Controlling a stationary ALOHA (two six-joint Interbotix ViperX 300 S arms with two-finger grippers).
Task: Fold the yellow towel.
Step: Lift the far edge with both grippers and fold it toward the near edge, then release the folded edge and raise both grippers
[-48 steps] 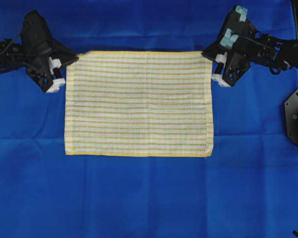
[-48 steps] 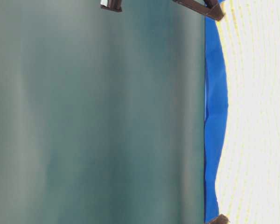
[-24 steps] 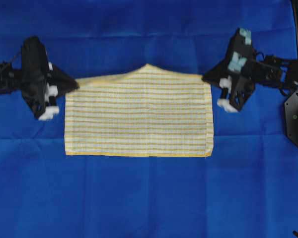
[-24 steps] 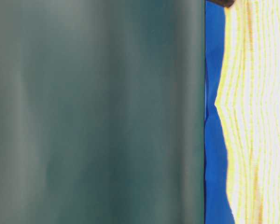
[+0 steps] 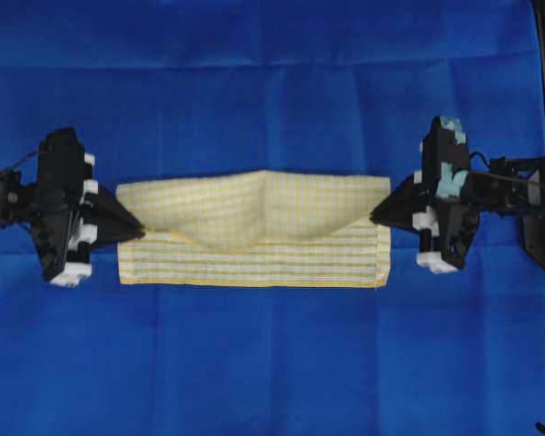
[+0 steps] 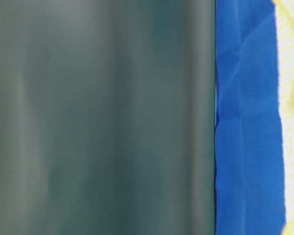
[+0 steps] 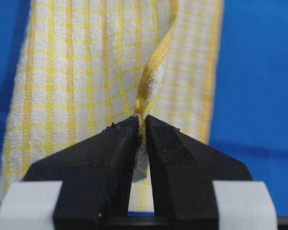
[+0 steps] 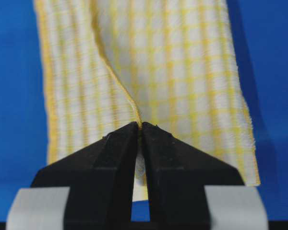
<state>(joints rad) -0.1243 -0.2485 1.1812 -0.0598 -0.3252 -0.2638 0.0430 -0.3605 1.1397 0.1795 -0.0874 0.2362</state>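
Yellow towel (image 5: 254, 238) lies long axis left–right, far half doubled toward the near hem; left fingers (image 7: 116, 143) and right fingers (image 8: 119, 143) each pinch a corner.

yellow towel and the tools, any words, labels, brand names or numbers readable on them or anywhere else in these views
None: no view shows readable text.
The yellow towel bears only stripes and checks.
The left tool and right tool are plain black.
The blue cloth is unmarked.
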